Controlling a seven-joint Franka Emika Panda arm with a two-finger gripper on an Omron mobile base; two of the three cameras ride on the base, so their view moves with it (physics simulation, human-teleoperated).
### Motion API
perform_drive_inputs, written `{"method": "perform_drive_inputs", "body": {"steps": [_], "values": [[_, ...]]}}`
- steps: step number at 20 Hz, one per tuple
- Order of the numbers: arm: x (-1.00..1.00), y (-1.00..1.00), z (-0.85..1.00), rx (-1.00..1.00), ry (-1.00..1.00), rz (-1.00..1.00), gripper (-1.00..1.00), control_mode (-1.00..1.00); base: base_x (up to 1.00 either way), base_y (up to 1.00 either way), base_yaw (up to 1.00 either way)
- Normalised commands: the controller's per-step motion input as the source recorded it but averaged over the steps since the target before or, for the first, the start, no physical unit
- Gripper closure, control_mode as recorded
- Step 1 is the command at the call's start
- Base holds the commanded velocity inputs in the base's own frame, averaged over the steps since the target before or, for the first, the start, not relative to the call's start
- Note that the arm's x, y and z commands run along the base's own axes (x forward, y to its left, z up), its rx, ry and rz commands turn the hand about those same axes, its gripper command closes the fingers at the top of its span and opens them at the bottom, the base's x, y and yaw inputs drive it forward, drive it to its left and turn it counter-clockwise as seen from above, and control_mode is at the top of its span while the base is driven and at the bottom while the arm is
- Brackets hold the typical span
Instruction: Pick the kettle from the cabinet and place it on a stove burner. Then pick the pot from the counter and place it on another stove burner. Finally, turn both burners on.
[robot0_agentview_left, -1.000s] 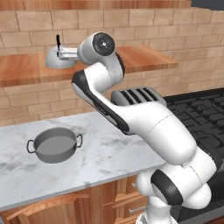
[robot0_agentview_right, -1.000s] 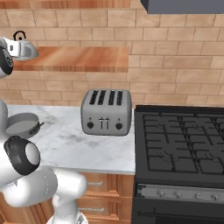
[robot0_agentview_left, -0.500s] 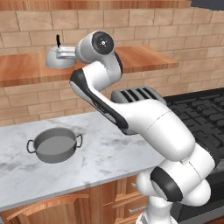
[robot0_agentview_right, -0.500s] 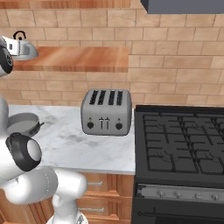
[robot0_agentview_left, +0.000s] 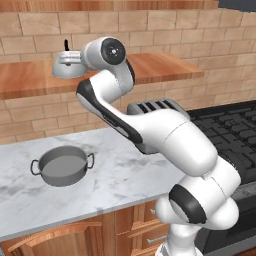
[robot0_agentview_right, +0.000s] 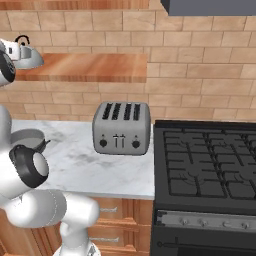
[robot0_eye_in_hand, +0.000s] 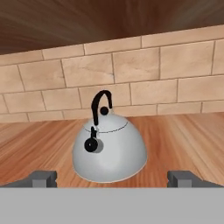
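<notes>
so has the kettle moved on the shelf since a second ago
No. The kettle sits at the same spot on the wooden shelf, against the same bricks.

In the left base view the arm's wrist covers the right side of the kettle (robot0_agentview_left: 68, 64), the gripper in front of it. In the right base view the arm hides most of the pot (robot0_agentview_right: 27, 138) near the counter's (robot0_agentview_right: 100, 170) left edge; the stove burners (robot0_agentview_right: 210, 160) run off right

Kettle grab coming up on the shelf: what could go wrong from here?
The kettle is a smooth dome between the open gripper tips; closing on its sloped sides could squeeze it out or tip it. It sits near the shelf edge, so a nudge might drop it toward the pot below. The thin handle may be a safer target.
</notes>
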Motion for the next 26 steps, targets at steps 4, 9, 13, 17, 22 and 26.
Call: {"method": "perform_drive_inputs", "body": {"steps": [4,9,13,17,22,26], "values": [[0.02,0.30,0.13,0.00,-0.05,0.00,-1.00,-1.00,0.00,0.00,0.00],[0.12,0.15,0.00,0.00,0.00,0.00,-1.00,-1.00,0.00,0.00,0.00],[0.07,0.00,0.00,0.00,0.00,0.00,-1.00,-1.00,0.00,0.00,0.00],[0.03,0.02,0.00,0.00,0.00,0.00,-1.00,-1.00,0.00,0.00,0.00],[0.03,0.00,0.00,0.00,0.00,0.00,-1.00,-1.00,0.00,0.00,0.00],[0.07,0.00,0.00,0.00,0.00,0.00,-1.00,-1.00,0.00,0.00,0.00]]}}
